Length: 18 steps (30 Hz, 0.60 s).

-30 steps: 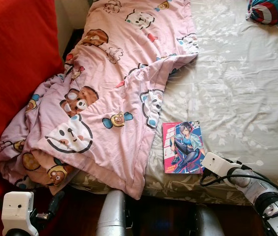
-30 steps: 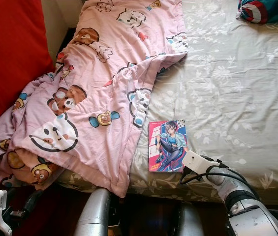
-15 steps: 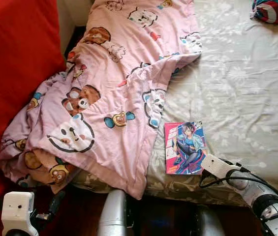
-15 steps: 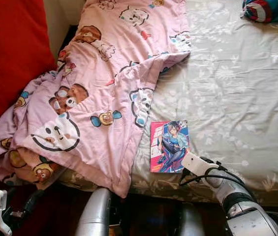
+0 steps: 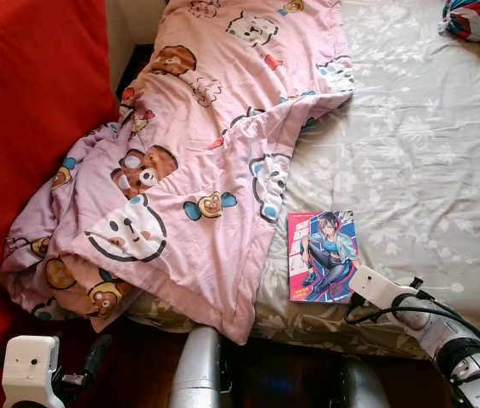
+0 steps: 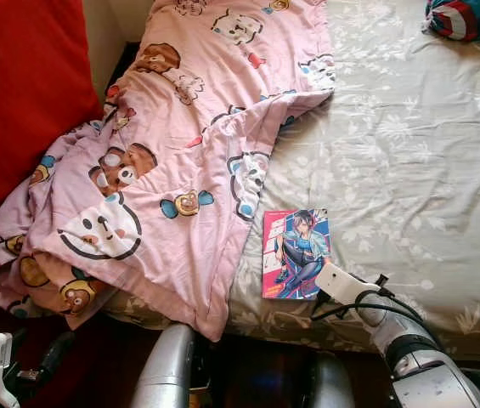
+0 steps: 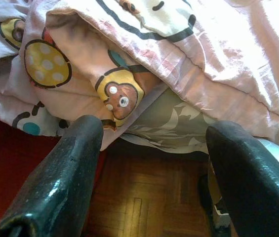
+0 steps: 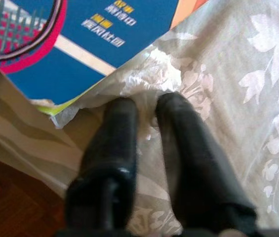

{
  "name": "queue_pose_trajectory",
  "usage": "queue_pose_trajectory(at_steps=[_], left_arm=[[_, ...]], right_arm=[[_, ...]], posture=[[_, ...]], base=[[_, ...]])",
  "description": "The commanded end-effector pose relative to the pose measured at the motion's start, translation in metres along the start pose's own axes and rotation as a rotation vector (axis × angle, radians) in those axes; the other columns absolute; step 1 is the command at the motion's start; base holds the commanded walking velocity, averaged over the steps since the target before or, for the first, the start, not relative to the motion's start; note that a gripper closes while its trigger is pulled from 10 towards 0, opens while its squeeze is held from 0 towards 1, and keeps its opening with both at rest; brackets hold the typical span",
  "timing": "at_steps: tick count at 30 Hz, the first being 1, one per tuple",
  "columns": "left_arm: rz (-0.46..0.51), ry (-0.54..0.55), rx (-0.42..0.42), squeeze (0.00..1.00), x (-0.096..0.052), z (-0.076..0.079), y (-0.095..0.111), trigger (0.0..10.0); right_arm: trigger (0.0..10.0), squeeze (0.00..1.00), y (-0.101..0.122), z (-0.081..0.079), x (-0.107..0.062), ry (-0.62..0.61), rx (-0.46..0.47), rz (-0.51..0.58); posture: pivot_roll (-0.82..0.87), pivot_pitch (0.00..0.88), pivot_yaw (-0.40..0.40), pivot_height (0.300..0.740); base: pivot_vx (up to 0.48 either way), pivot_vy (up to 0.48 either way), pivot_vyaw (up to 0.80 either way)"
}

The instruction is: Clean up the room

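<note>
The comic book (image 5: 322,256) lies flat, cover up, on the bed sheet (image 5: 426,161) near the front edge of the bed, just beside the hem of the pink cartoon blanket (image 5: 189,170) and apart from it. Handling est.: thin softcover, light, glossy cover — likely slippery under hard pads, and the pages will flex or fan if lifted by one corner. It lies flush on soft fabric, so there is no gap under it for a finger; pressing down will sink the sheet, not raise the book. Recommended hold: the near bottom edge or corner by the bed edge, one finger slid under, one on top, pinch close to the spine side so the block stays shut. The right gripper (image 8: 146,116) sits at that near corner: the right wrist view shows its two fingers (image 8: 114,133) nearly together, tips at crumpled clear plastic wrap sticking out from the book's edge, w/ plastic between them and the book not clamped — risk of pinching wrap instead of cover. The left gripper (image 7: 151,148) hangs low at the bed's front corner, jaws wide apart and empty, facing the overhanging blanket folds above wood parquet floor (image 7: 144,202). The blanket is soft, bulky, crumpled toward the red sofa (image 5: 27,102) — needs a bunched grab, not an edge pinch. A bundled multicolour cloth (image 5: 477,19) rests at the far right of the bed.
</note>
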<state>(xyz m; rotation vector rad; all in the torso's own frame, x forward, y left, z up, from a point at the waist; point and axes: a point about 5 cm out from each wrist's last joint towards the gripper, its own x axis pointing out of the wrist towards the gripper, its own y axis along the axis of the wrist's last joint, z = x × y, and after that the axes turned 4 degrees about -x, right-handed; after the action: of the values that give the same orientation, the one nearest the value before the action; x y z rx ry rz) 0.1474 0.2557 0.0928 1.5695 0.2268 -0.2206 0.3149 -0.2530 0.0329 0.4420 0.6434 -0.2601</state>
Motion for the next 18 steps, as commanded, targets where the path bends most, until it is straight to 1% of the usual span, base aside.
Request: queue_pose_trajectory(at_steps=[1,7,11,12,13,14,15,16,17,18], left_arm=[[-0.044,0.012,0.020,0.00,-0.004,-0.002,-0.006,10.0],[-0.056,0.002,0.026,0.00,-0.002,0.000,-0.011,10.0],[-0.059,0.004,0.023,0.00,-0.002,0.002,-0.013,10.0],[-0.063,0.006,0.027,0.00,0.000,0.002,-0.016,10.0],[-0.066,0.007,0.028,0.00,0.000,0.002,-0.018,10.0],[-0.068,0.010,0.026,0.00,0.001,0.002,-0.020,10.0],[-0.069,0.020,0.023,0.00,0.003,0.002,-0.023,10.0],[-0.069,0.020,0.023,0.00,0.003,0.002,-0.023,10.0],[-0.069,0.029,0.020,0.00,0.004,0.002,-0.024,10.0],[-0.064,0.044,0.014,0.00,0.009,0.000,-0.027,10.0]], right_arm=[[0.0,0.00,-0.008,-0.015,0.000,0.045,0.020,-0.031],[0.0,0.00,-0.009,-0.020,0.000,0.051,0.031,-0.032],[0.0,0.00,-0.011,-0.027,-0.001,0.049,0.045,-0.034],[0.0,0.00,-0.013,-0.030,-0.001,0.035,0.183,-0.036],[0.0,0.00,-0.013,-0.031,-0.001,0.028,0.246,-0.037],[0.0,0.00,-0.013,-0.031,-0.001,0.012,0.344,-0.037],[0.0,0.00,-0.013,-0.030,-0.001,-0.022,0.510,-0.029],[0.0,0.00,-0.013,-0.030,-0.001,-0.022,0.510,-0.029],[0.0,0.00,-0.012,-0.029,-0.001,-0.045,0.574,-0.016],[0.0,0.00,-0.011,-0.027,-0.002,-0.089,0.658,0.018]], posture=[[0.28,0.291,0.117,0.624],[0.27,0.286,0.114,0.624],[0.26,0.284,0.110,0.624],[0.26,0.275,0.105,0.624],[0.26,0.262,0.103,0.624],[0.26,0.257,0.102,0.624],[0.25,0.246,0.100,0.624],[0.25,0.246,0.100,0.624],[0.25,0.234,0.095,0.624],[0.23,0.214,0.087,0.624]], base=[[0.000,0.000,0.00],[0.000,0.000,0.00],[0.000,0.000,0.00],[0.000,0.000,0.00],[0.000,0.000,0.00],[0.000,0.000,0.00],[0.000,0.000,0.00],[0.000,0.000,0.00],[0.000,0.000,0.00],[0.000,0.000,0.00]])
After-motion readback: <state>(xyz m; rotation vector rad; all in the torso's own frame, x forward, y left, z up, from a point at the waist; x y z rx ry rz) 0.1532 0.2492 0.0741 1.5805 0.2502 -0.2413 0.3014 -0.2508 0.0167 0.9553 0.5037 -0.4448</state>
